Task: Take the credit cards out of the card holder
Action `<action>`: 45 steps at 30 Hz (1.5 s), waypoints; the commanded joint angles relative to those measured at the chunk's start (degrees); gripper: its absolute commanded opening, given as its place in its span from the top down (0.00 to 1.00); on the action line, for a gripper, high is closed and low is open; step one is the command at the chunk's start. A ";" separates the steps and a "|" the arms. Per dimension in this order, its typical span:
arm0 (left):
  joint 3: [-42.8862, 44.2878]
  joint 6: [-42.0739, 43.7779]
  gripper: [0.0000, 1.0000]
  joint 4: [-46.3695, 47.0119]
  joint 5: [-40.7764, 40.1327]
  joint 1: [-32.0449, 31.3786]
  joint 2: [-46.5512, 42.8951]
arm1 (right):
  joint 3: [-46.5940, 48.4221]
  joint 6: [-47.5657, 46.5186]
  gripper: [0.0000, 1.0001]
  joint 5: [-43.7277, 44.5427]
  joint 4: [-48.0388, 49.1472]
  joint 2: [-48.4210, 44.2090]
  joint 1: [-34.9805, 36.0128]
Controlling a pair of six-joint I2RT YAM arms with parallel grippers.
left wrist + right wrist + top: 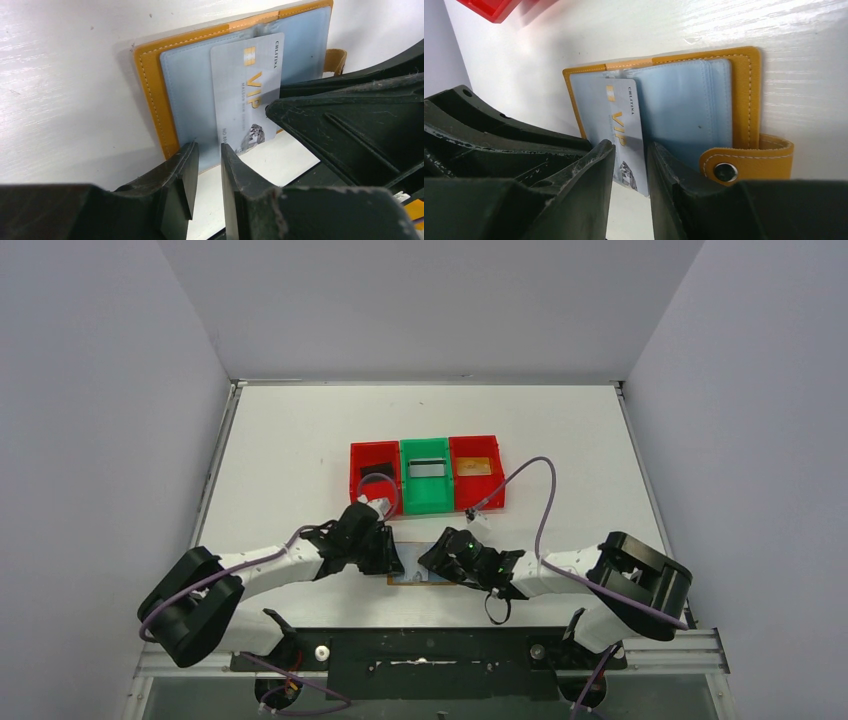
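Note:
The orange-tan card holder (420,578) lies open on the table between my two grippers, its pale blue panels up. A silver VIP card (245,95) sticks partway out of one panel, toward the holder's (150,85) middle fold. My left gripper (209,150) has its jaws a narrow gap apart with nothing between them, its tips at the holder's near edge beside the card's corner. My right gripper (630,147) is also narrowly open, tips over the protruding end of the card (626,130), which lies flat beneath them. The snap tab (744,160) lies at the holder's (744,100) right.
A row of three bins stands just behind the holder: red (374,472), green (426,475), red (476,470), each with a card-like item inside. The right gripper's body (350,130) crowds the left wrist view. The left gripper's body (499,130) crowds the right wrist view.

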 commanded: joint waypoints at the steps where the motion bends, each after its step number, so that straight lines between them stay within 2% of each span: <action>1: -2.15 0.12 0.78 0.70 -1.67 -0.41 -0.55 | -2.27 1.44 0.68 -0.78 7.77 0.36 -0.62; 5: -2.66 -0.11 0.81 0.62 -1.99 -0.39 -1.18 | -2.82 1.47 0.71 -1.22 10.09 0.47 -0.60; 12: -2.93 -0.20 0.83 0.29 -2.34 -0.39 -1.97 | -4.27 2.11 0.88 -0.13 11.05 -0.82 -0.65; 18: -2.97 -0.14 0.84 0.65 -2.07 -0.39 -2.80 | -6.05 3.60 0.98 2.61 8.70 -3.60 -0.64; 25: -2.25 -2.00 0.84 0.56 -2.82 -0.73 -5.03 | -8.94 3.65 0.96 0.84 12.72 -5.44 -2.59; 28: -1.98 -2.25 0.76 3.56 -2.73 -0.73 -9.45 | -8.18 3.29 0.96 -0.34 12.43 -4.37 -2.66; 31: 0.54 -0.30 0.70 2.48 -3.45 -0.68 -10.93 | -8.44 3.67 0.96 -0.69 13.34 -3.71 -2.66; 41: 4.15 2.15 0.67 3.80 1.88 -0.81 1.09 | -8.51 4.19 0.95 -0.93 13.30 -3.20 -2.85; 45: 3.28 2.11 0.71 3.85 3.11 -1.09 4.95 | -8.74 3.54 0.89 -2.01 15.21 -3.08 -2.91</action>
